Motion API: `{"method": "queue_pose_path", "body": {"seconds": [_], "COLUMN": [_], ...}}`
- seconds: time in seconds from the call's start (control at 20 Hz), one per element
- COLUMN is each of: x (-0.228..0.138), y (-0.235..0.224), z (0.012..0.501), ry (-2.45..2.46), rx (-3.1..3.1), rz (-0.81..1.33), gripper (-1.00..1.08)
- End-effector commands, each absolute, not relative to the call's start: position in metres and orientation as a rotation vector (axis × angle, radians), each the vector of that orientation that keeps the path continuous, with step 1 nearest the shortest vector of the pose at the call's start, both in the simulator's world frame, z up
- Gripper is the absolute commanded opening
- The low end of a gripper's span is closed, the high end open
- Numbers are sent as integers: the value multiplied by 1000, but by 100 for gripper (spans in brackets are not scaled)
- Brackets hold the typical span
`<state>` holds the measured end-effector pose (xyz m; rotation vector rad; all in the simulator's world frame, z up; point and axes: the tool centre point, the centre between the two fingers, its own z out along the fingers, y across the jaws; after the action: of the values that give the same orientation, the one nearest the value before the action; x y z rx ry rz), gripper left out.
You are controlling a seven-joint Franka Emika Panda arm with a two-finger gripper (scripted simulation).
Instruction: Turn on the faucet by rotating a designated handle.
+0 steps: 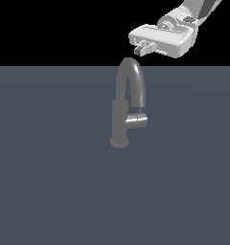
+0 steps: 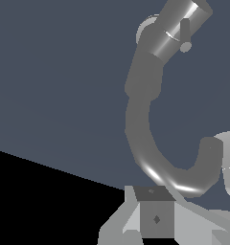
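Note:
The dull grey faucet (image 1: 120, 119) stands upright on a round base, its gooseneck spout (image 1: 132, 69) arching over toward the exterior view's right. The handle (image 1: 137, 119) is a short shiny stub jutting from the post toward that same side, below the spout tip. My gripper (image 1: 143, 47) hangs in the air just above the top of the arch, touching nothing, with its fingers close together and nothing between them. In the wrist view the spout (image 2: 148, 153) curves away from my gripper (image 2: 155, 217), and beyond it lies the handle (image 2: 177, 26) with its thin lever pin (image 2: 185, 36).
The faucet stands alone on a flat blue-grey surface (image 1: 50, 182) that ends at a straight far edge, with black background behind it. My white hand and arm (image 1: 165, 36) reach in from the upper part of the exterior view's right.

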<state>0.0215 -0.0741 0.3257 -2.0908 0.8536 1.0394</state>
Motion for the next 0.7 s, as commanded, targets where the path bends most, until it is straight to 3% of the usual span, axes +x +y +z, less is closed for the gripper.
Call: {"method": "queue_pose_path", "body": {"seconds": [0.0, 0.65], "x": [29, 54], "y": [-78, -88], "z": [310, 216], "ry": [882, 1024], "rx": [-2019, -1612], "rz": [1083, 1289], "gripper": [-100, -100]}}
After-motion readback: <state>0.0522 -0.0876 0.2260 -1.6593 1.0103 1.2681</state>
